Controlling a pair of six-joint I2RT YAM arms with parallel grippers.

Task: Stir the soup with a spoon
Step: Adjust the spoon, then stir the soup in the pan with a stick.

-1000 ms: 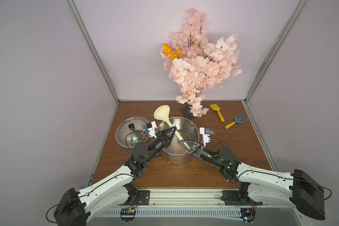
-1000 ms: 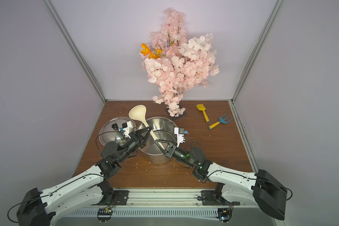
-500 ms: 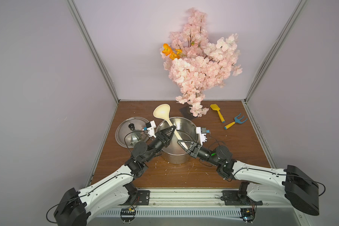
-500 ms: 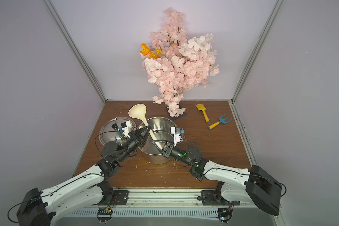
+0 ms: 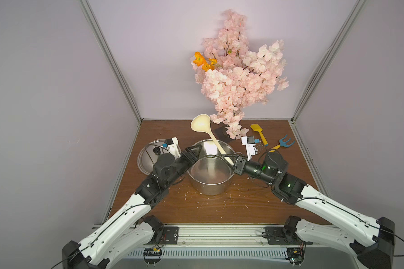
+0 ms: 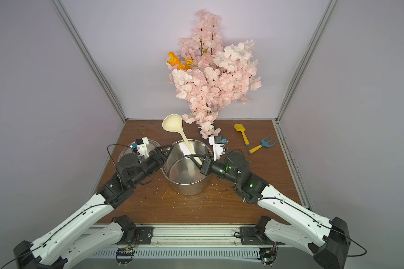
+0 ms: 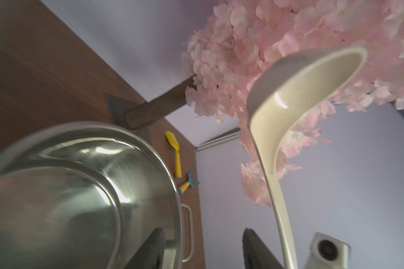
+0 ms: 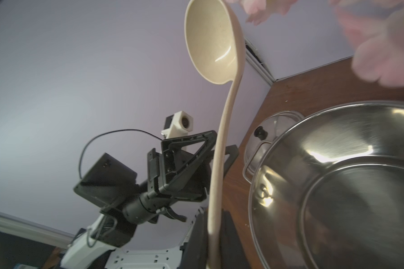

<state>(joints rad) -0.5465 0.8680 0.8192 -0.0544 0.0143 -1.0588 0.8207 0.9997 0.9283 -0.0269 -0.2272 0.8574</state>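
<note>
The cream spoon [image 5: 200, 122] stands tilted over the steel pot [image 5: 210, 189], bowl up and toward the back wall. My right gripper [image 5: 230, 161] is shut on the lower end of its handle at the pot's right rim; the wrist view shows the handle [image 8: 219, 177] rising from between the fingers. My left gripper [image 5: 194, 151] is open at the pot's left rim with nothing between its fingers [image 7: 153, 248]; the spoon handle [image 7: 283, 230] passes just outside them. No soup shows; the pot's inside [image 6: 184, 172] is bare shiny metal.
A glass lid [image 5: 147, 154] lies left of the pot, partly under my left arm. A pink blossom tree [image 5: 238, 76] overhangs the back. A yellow toy shovel [image 5: 258, 133] and a blue rake [image 5: 285, 142] lie at the back right. Crumbs [image 5: 210, 198] dot the wood.
My left gripper has opened, let go of the spoon handle and drawn back to the left. My right gripper closed on the handle's lower end and now holds the spoon alone.
</note>
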